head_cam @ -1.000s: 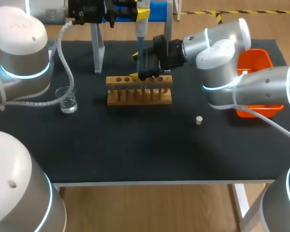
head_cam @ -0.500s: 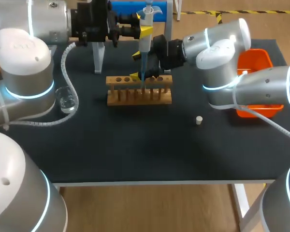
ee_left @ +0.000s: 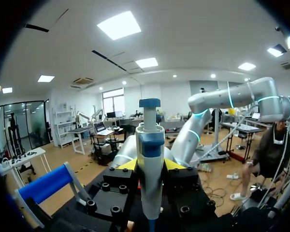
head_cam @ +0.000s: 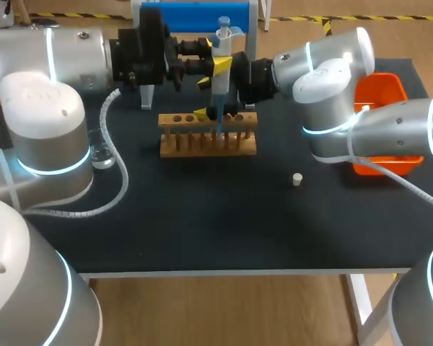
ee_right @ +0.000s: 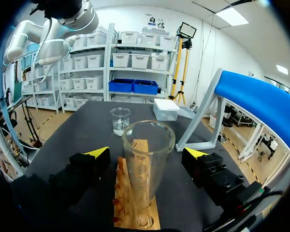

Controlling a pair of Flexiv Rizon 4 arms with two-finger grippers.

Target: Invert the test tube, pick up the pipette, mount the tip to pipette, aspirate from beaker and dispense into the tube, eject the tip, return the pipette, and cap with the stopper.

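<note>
L arm's in over the table (head_cam: 202, 216), and the L pincer (ee_left: 151, 165) is clamped on the pipette (head_cam: 223, 40). A yellow tip presses each side of its grey body. The pipette's upright, w/ the plunger end sticking up above the fingers. The blue tip (ee_left: 151, 225) is mounted and points straight down below the L pincer.

Under that, the R pincer (ee_right: 147, 152) sits level w/ the top of the wooden rack (head_cam: 208, 143), and it's wide open. The test tube (ee_right: 147, 166) stands between its fingers, w/ a gap showing on each side, so no contact. The tube's upright in the rack, mouth open.

In the head view the pipette lines up over the rack and the R pincer. How near the tip's end is to the tube's mouth can't be told from here.

Quick look round:
- **Beaker** (ee_right: 120, 121): ahead of the R pincer, past the rack's far end, w/ clear liquid in the bottom. It's well apart from both pincers.
- **White box** (ee_right: 166, 108): also ahead of the R pincer, near the beaker.
- **Blue-topped stand** (ee_right: 261, 94): rises beside the R pincer.
- **Stopper** (head_cam: 297, 179): lying loose on the table, on the R arm's side of the rack, well away from either pincer.
- **Orange bin** (head_cam: 381, 90): behind the R arm, partly hidden by it.
</note>
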